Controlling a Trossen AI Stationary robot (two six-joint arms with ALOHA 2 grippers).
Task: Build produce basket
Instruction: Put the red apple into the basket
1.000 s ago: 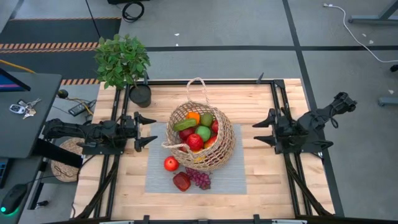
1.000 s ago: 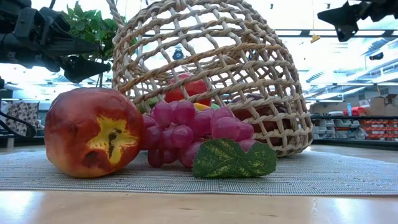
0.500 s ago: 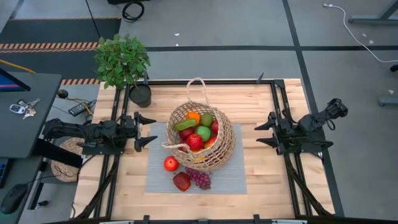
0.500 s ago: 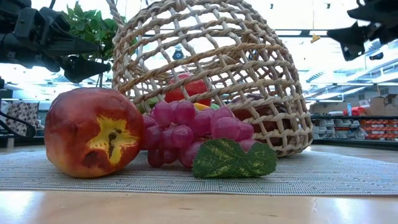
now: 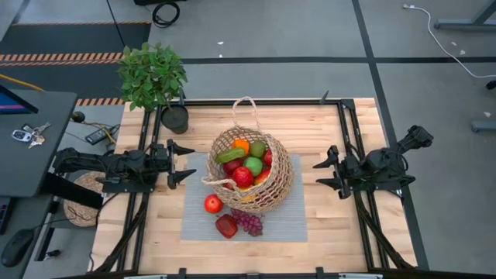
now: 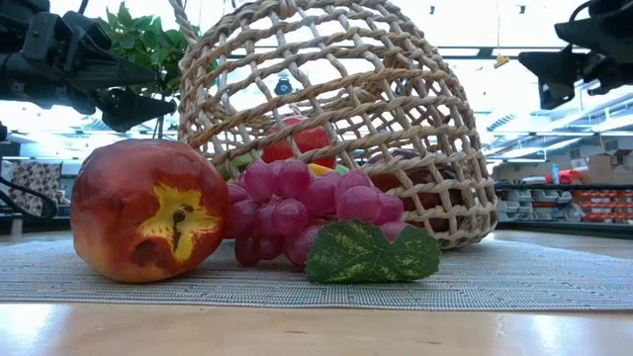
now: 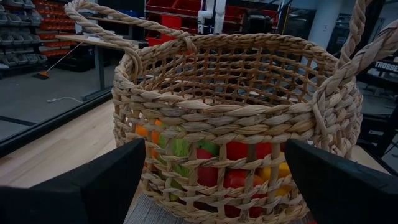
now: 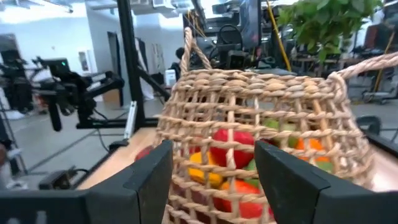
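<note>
Pale wooden planks make up the tabletop (image 5: 325, 132) I am working over, with a grey woven mat (image 5: 283, 221) laid across its middle; grey floor lies beyond it, and a leafy green plant in a small black pot (image 5: 174, 118) stands at the far left corner. On the mat sits the round tan open-weave wicker basket (image 5: 275, 190) with its thin looped handle (image 5: 246, 102) (from table height it looks tipped, the weave bulging toward my low camera); inside I can see a green pear (image 5: 253, 165), a red apple (image 5: 243, 177), an orange (image 5: 242, 145) and a green cucumber (image 5: 229, 156). Three pieces lie outside on the mat, just beside the basket's near side: a small red apple (image 5: 213, 204), a big red-orange peach-like fruit (image 6: 148, 210), and a bunch of purple grapes (image 6: 307, 208) with a green leaf (image 6: 371, 252), the grapes touching the big fruit. My left gripper (image 5: 186, 160) hovers left of the basket, fingers spread wide and empty; my right gripper (image 5: 325, 174) hangs well to the right, fingers parted around nothing, pointed at the basket.
</note>
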